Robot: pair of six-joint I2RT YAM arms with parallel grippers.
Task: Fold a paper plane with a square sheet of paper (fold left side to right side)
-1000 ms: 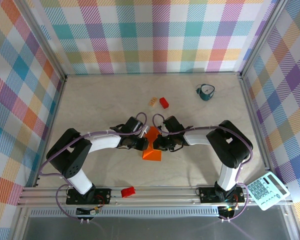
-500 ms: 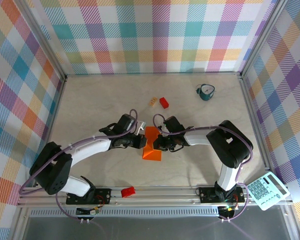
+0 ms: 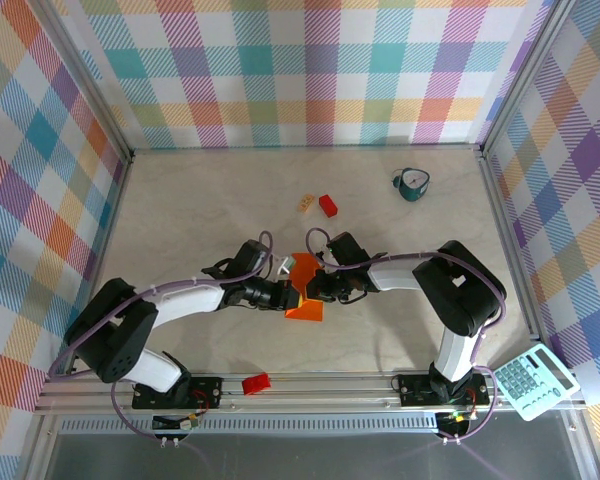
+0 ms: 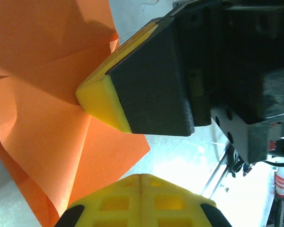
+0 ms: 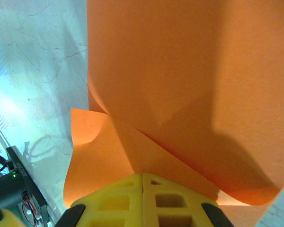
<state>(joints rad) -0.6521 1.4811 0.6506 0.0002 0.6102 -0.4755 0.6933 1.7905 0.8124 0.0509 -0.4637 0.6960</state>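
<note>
Pale marbled tabletop (image 3: 200,210) fills my overhead feed, boxed in by pastel plaid walls (image 3: 310,70), and the left gripper (image 3: 286,293) and right gripper (image 3: 314,284) meet near its middle. On the left wrist camera I see the left gripper's fingers shut. The right gripper's black finger with a yellow tip (image 4: 104,101) hangs over a crease in the orange paper sheet (image 4: 47,118). The left gripper's two yellow fingers sit together at the bottom of the frame, and paper and bare table show in the gap between the grippers. On the right wrist camera two yellow fingers lie shut together at the bottom edge with the paper spreading out beyond it. A flap curls up there and throws a shadow on the layer beneath. This gripper is shut, likely pinching the sheet. From above, the sheet lies between the two grippers, its far part lifted and tilted while its near part lies flat on the table as a creased triangular shape. Farther back, well apart from the paper, a small tan block (image 3: 306,203) sits just beside a small red block (image 3: 328,205), and a teal mug (image 3: 412,184) stands near the far right corner. Another red piece (image 3: 256,383) lies on the aluminium rail (image 3: 330,386) at the near edge, and a calculator (image 3: 535,380) rests off the table's near right corner.
</note>
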